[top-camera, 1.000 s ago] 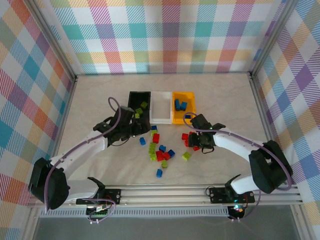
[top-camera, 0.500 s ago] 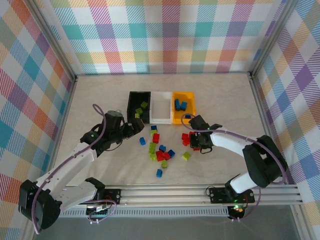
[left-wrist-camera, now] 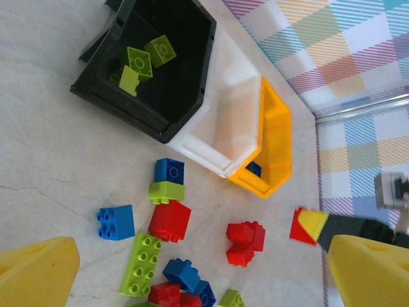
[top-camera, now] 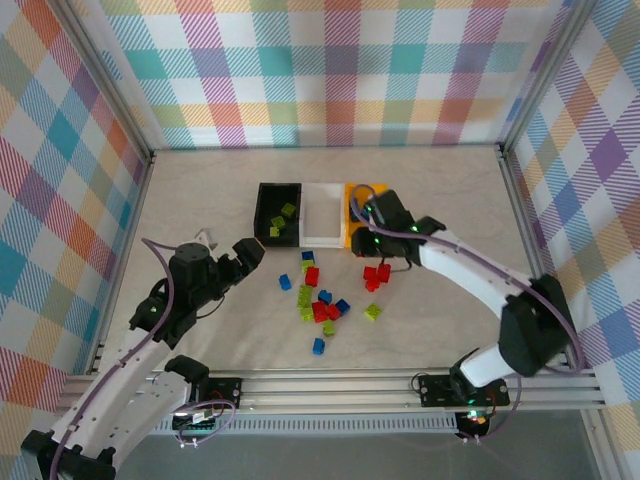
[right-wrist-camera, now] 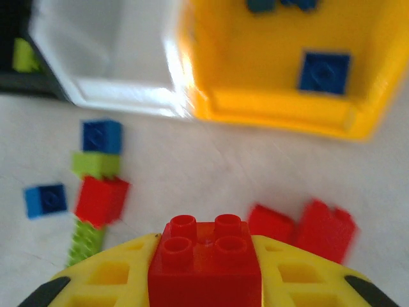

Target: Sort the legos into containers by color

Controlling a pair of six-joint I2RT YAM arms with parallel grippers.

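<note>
Legos part-sorted — one red brick in the air.
The left jaws hang spread wide with nothing between them above the counter (top-camera: 200, 190), near the black bin (top-camera: 262, 210) with its lime green legos (left-wrist-camera: 144, 61). The white bin (top-camera: 322, 210) touches it. Loose legos (top-camera: 320, 300) lie in front. The right jaws pinch a red brick (right-wrist-camera: 205, 252) by the orange-yellow bin (left-wrist-camera: 275, 147) — blue bricks (right-wrist-camera: 324, 71) inside.
</note>
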